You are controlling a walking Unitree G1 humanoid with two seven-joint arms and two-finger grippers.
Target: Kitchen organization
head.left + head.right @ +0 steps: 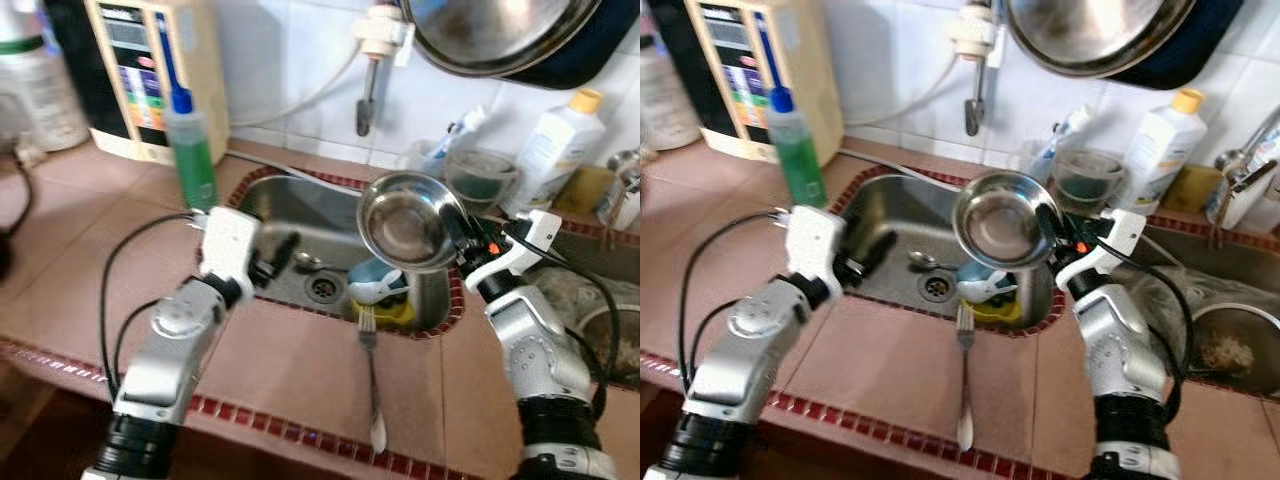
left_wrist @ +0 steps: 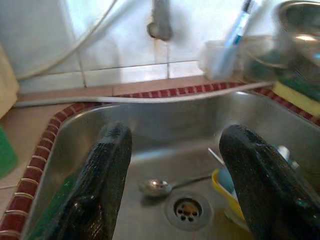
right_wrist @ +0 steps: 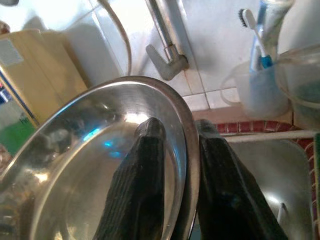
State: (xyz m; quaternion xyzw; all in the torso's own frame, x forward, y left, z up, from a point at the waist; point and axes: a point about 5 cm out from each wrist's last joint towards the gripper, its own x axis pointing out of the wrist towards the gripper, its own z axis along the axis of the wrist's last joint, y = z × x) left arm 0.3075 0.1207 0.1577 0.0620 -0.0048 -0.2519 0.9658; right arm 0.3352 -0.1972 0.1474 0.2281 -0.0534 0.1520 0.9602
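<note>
Black fingers (image 3: 145, 195) of the right gripper (image 1: 462, 232) are clamped on the rim of a steel bowl (image 1: 405, 222), one finger inside and one outside. This edge pinch seems chosen because the rim is thin and the bowl is too wide to take around. It is held tilted on its side, its hollow turned toward the head camera, in the air above the right end of the sink (image 1: 262, 205), clear of the things lying in it.

At the left end of the sink the left gripper (image 1: 282, 253) hangs just over the basin with its fingers apart and nothing between them; it looks ready to reach down.

In the sink, beside the drain (image 1: 322, 288), lies a spoon (image 2: 156, 187). A blue cup (image 1: 372, 278) in a yellow container (image 1: 392, 312) is under the bowl. A fork (image 1: 371, 376) lies on the counter in front of the sink, its tines at the sink's edge. A green bottle (image 1: 190, 150) stands behind the sink's left corner.
</note>
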